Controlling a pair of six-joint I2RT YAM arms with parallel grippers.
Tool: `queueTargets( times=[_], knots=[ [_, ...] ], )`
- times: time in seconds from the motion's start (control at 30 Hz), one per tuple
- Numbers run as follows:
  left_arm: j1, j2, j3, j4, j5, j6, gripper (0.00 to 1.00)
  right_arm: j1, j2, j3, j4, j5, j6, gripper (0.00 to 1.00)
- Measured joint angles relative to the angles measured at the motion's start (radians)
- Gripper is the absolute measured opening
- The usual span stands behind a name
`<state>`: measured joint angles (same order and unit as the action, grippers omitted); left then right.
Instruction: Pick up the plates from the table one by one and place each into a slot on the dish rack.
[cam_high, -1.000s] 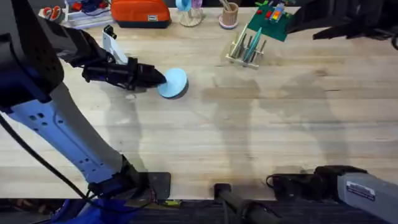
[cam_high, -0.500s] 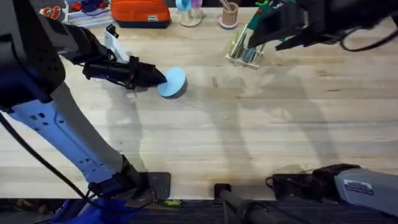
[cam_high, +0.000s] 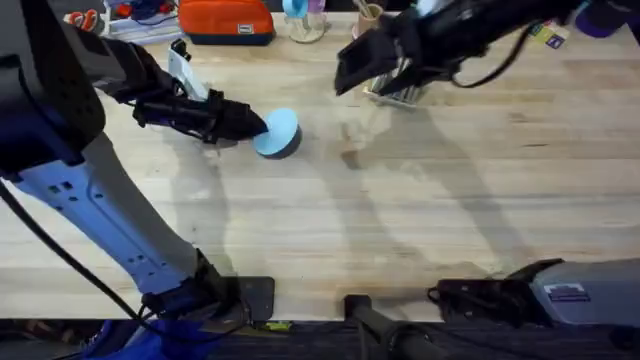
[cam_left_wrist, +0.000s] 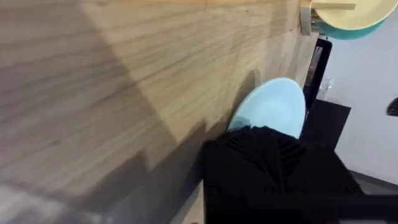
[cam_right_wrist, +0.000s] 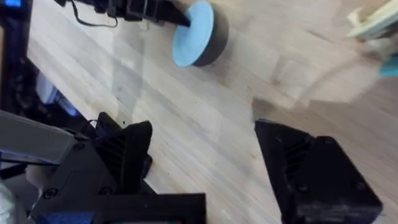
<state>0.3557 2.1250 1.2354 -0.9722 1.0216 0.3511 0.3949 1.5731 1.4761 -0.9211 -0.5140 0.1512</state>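
A light blue plate (cam_high: 281, 131) is tilted up off the table (cam_high: 420, 220) at the left centre, with a dark shadow under it. My left gripper (cam_high: 255, 124) is shut on the plate's left rim. In the left wrist view the plate (cam_left_wrist: 272, 107) sticks out past the black fingers (cam_left_wrist: 267, 155). My right gripper (cam_high: 352, 66) hangs open above the back of the table, just left of the dish rack (cam_high: 398, 93), which its arm partly covers. Its fingers (cam_right_wrist: 132, 148) stand wide apart, and the plate (cam_right_wrist: 193, 32) lies far beyond them.
An orange case (cam_high: 225, 20), a cup (cam_high: 305, 20) and a pot of sticks (cam_high: 368, 18) line the back edge. Red scissors (cam_high: 85, 18) lie at the back left. The middle and front of the table offer free room.
My right arm has swung in from the far right, crossing over the dish rack toward the left. The left gripper and its plate have stayed where they were.
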Motion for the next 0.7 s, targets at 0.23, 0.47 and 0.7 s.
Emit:
queueTargets(
  times=[0.23,0.47,0.7],
  knots=[
    [0.0,0.0,0.001,0.0,-0.001,-0.001,0.04,0.083,0.108,0.0,0.053,-0.003,0.047,0.993],
    [0.0,0.0,0.001,0.0,-0.001,-0.001,0.04,0.138,0.177,0.0,0.119,-0.003,0.081,0.993],
    [0.0,0.0,0.001,0.0,-0.001,-0.001,0.04,0.145,0.19,0.0,0.162,-0.003,0.101,0.994]
  ],
)
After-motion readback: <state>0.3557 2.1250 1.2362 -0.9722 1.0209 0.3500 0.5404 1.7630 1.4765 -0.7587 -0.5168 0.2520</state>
